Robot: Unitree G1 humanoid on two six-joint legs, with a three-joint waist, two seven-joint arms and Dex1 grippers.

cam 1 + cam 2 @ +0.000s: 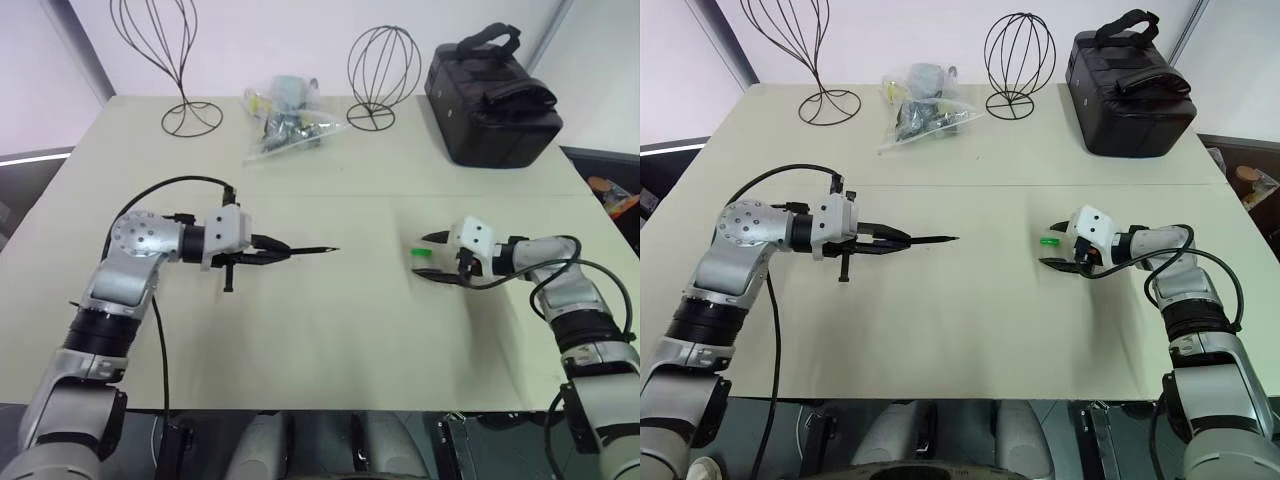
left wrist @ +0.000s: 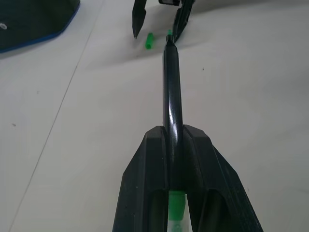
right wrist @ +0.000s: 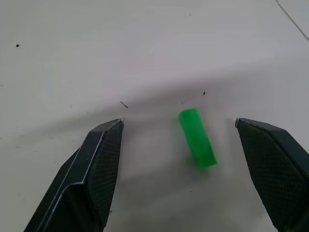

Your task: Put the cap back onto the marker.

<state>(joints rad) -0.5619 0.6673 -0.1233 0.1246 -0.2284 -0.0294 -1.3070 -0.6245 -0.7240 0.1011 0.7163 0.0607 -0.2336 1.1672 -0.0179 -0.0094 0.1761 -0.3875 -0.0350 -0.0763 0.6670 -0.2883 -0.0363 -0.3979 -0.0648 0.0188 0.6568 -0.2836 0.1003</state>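
Thin black marker (image 1: 305, 251) with a green rear end, held roughly level above the table, fine tip pointing toward the cap (image 3: 197, 137), a short bright green cylinder lying on its side on the pale tabletop

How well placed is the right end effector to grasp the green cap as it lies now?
Probably well: the right end effector is open, the cap lies flat on the table between its fingers, and nothing stands between them.

No readable text, label, brand, number or sign showed anywhere in these views; nothing on the table carried lettering that could be made out.
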